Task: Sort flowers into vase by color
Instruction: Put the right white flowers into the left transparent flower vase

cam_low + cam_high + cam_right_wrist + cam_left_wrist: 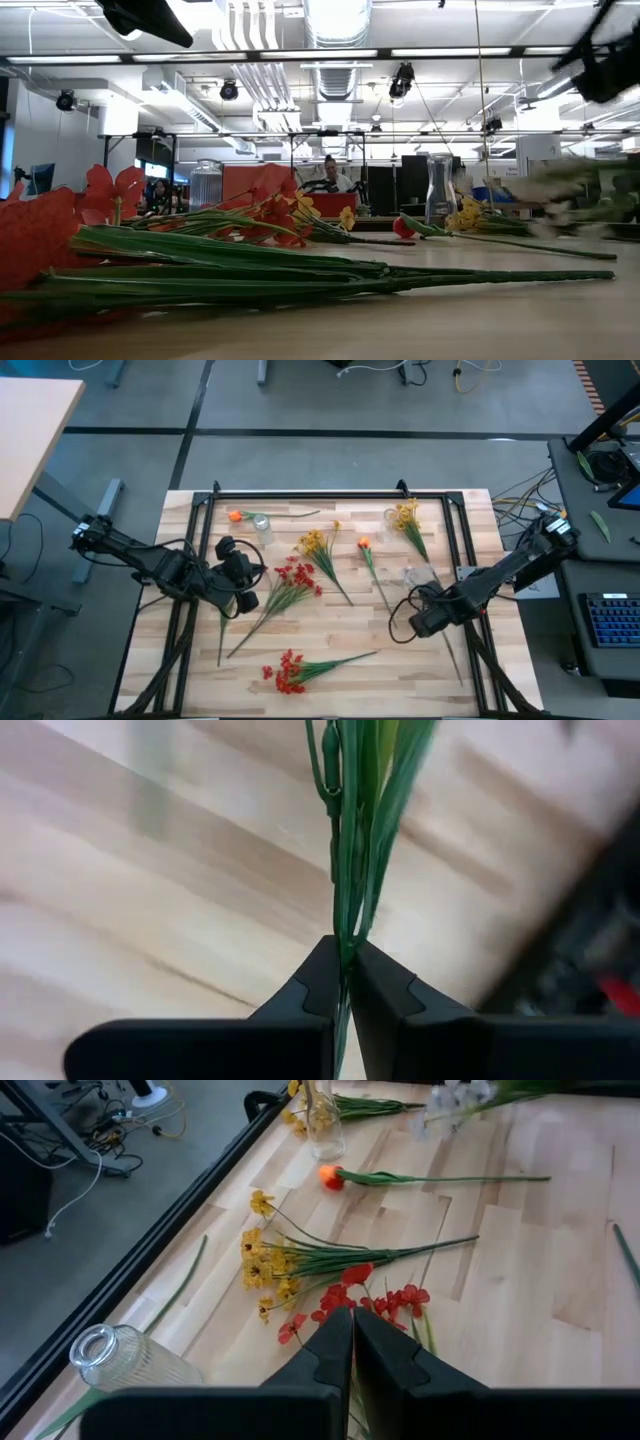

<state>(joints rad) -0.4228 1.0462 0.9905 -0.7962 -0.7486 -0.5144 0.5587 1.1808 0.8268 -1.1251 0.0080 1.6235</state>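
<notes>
Currently right claw [343, 982] grips a white spray's [420, 574] stems, lifting it; left claw [352, 1342] hovers clenched, apparently empty. Next: carry to a vase [262, 526] on the worktop [340, 680].

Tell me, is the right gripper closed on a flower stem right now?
Yes: the right gripper is shut on a green stem, which runs up from between its fingertips.

A keyboard [608, 622] lies on the side desk; cables [520, 490] trail over the floor.
</notes>
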